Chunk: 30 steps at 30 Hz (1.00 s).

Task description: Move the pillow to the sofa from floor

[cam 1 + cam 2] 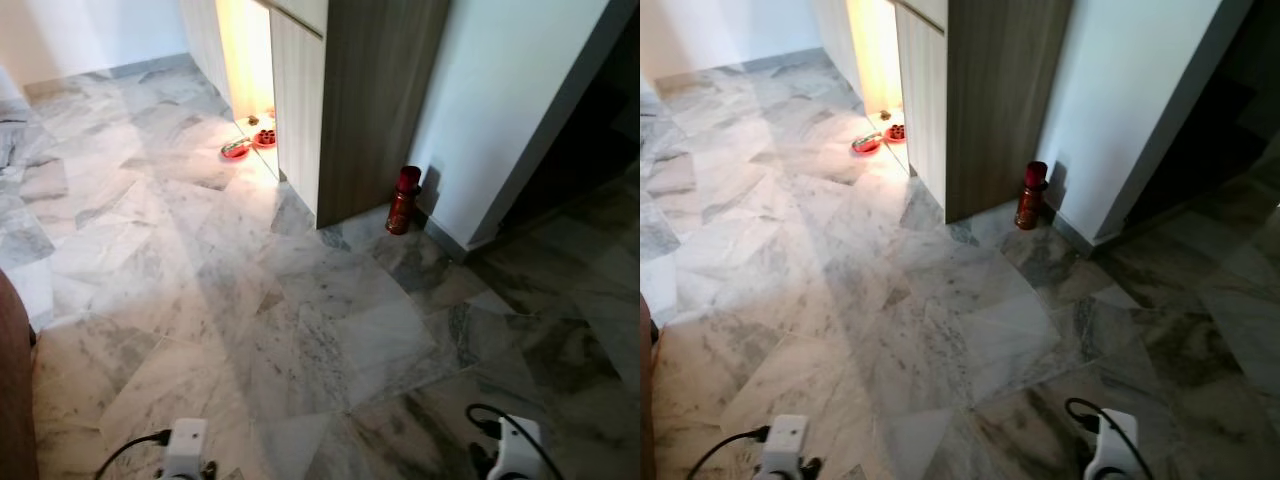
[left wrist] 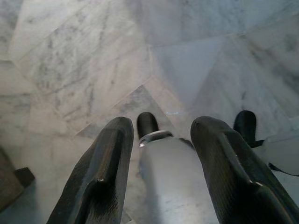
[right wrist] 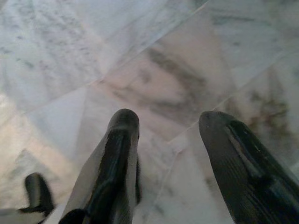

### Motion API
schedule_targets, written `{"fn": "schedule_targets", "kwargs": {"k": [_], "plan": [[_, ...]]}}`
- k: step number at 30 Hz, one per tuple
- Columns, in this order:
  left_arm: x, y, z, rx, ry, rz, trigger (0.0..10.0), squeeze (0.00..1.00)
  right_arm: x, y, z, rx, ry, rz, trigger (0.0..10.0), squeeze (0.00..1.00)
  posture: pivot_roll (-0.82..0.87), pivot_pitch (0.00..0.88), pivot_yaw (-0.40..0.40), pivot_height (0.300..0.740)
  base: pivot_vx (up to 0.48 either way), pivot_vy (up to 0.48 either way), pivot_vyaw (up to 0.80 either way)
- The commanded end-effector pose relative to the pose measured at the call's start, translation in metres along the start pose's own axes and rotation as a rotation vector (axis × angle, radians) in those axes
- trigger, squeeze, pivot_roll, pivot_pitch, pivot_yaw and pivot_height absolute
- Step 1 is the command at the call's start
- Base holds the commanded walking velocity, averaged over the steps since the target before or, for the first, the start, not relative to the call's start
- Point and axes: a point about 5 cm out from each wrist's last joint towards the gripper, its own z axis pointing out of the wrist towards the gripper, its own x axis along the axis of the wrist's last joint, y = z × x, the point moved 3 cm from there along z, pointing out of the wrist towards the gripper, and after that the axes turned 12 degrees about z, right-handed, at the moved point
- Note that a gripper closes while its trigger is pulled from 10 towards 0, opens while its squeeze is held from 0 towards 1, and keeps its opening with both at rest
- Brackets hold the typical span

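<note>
End effectors (image 2: 161, 154) (image 3: 170, 154) agape, empty, above floor (image 1: 300, 300)

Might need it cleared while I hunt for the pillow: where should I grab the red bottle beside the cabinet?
Grip the red bottle around the middle of its body, fingers level. It stands upright, tucked into the corner between the wooden cabinet and the white wall, so probably come in from the open floor in front.

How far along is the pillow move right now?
Nothing looks done yet. Left gripper and right gripper both hang open over the grey marble floor, holding nothing. Ahead stand a wooden cabinet and a red bottle. Finding, lifting and carrying the pillow all remain.
</note>
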Motion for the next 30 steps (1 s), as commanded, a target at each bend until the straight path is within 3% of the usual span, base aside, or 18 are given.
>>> {"fn": "schedule_targets", "kwargs": {"k": [1,6,24,27,30], "plan": [[-0.007,-0.013,-0.001,0.027,-0.019,0.016,10.0,0.0,0.005,0.006,0.0,-0.007,0.006,0.003,10.0,0.0,-0.03,0.036,-0.031,0.74,0.0,0.0,0.0],[0.002,-0.024,-0.001,0.081,0.023,-0.011,10.0,0.0,0.007,0.005,0.0,0.001,0.009,0.004,10.0,0.0,-0.03,0.045,-0.039,0.74,0.0,0.0,0.0],[0.005,-0.027,-0.001,0.102,0.045,-0.044,10.0,0.0,0.012,0.006,0.0,0.011,0.038,-0.003,10.0,0.0,-0.02,0.042,-0.055,0.74,0.0,0.0,0.0],[0.006,-0.033,-0.003,0.118,0.068,-0.079,10.0,0.0,0.01,0.006,-0.001,0.013,0.032,-0.012,10.0,0.0,-0.02,0.033,-0.051,0.74,0.0,0.0,0.0],[0.01,-0.051,-0.006,0.157,0.128,-0.114,10.0,0.0,0.012,0.008,-0.001,0.0,0.061,-0.005,10.0,0.0,-0.02,0.025,-0.048,0.74,0.0,0.0,0.0]]}}
